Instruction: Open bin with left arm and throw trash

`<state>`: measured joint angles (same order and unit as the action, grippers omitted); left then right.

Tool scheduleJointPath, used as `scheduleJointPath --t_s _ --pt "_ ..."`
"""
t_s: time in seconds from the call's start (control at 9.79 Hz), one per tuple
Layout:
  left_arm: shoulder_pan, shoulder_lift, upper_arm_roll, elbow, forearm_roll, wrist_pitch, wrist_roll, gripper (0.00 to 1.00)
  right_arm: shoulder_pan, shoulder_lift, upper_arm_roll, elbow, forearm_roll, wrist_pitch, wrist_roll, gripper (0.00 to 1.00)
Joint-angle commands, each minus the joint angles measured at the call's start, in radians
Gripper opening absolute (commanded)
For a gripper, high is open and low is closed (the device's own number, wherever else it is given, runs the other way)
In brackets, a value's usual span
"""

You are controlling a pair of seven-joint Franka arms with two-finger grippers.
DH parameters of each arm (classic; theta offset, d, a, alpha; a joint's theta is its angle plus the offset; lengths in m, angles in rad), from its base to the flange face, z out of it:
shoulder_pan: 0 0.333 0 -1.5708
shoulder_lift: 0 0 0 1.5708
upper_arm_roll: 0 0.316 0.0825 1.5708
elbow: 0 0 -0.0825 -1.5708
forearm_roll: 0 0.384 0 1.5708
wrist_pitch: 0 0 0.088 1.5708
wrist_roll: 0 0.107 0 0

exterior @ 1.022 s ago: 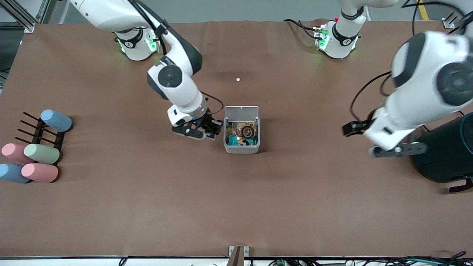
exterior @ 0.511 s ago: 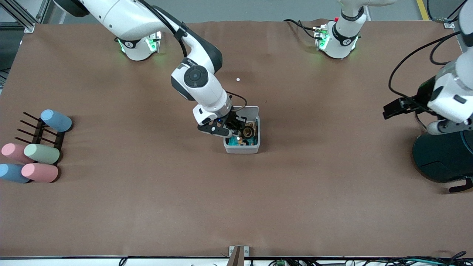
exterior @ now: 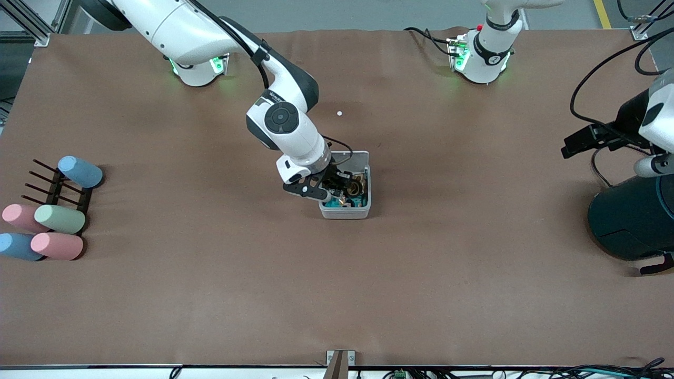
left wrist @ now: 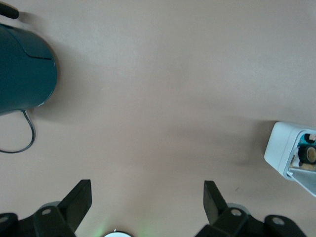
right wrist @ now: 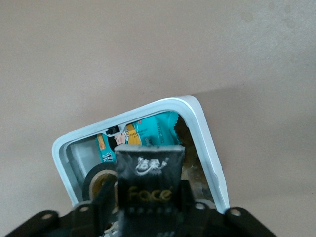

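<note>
- Right wrist view: our right claw [right wrist: 148, 197] is gripping the black packet [right wrist: 149, 173] over the open bin [right wrist: 210, 148], above a tape roll [right wrist: 96, 178].
- Our left claw [left wrist: 147, 207] is hanging wide open near the teal cylinder [exterior: 632, 221], above the counter [exterior: 337, 289].

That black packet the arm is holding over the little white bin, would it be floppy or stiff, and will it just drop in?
The black packet looks like thin printed film, so probably light and somewhat floppy. Held between the right gripper fingers, it keeps a flat shape, so it may have some body. Over the open bin, already holding wrappers, it would likely settle on top.
</note>
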<state>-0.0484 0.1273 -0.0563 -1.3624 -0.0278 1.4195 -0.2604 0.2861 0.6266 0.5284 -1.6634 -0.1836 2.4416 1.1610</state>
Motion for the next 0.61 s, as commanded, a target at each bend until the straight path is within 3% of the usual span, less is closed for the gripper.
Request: scheduleJointPath --t_s 0.0,0.2,0.51 --pt "-0.053 -0.084 0.052 -0.082 -0.011 -0.014 0.013 1.0 0.012 -0.004 -0.01 0.013 -0.011 -0.013 0.012 1.0" --pt "-0.073 -0.15 0.053 -0.145 -0.009 -0.014 0.01 1.0 -0.031 -0.022 -0.008 0.017 -0.011 -0.064 -0.02 1.0" --pt "-0.088 -0.16 0.079 -0.158 0.0 -0.002 0.013 1.0 -0.152 -0.111 -0.008 0.017 -0.013 -0.318 -0.272 1.0"
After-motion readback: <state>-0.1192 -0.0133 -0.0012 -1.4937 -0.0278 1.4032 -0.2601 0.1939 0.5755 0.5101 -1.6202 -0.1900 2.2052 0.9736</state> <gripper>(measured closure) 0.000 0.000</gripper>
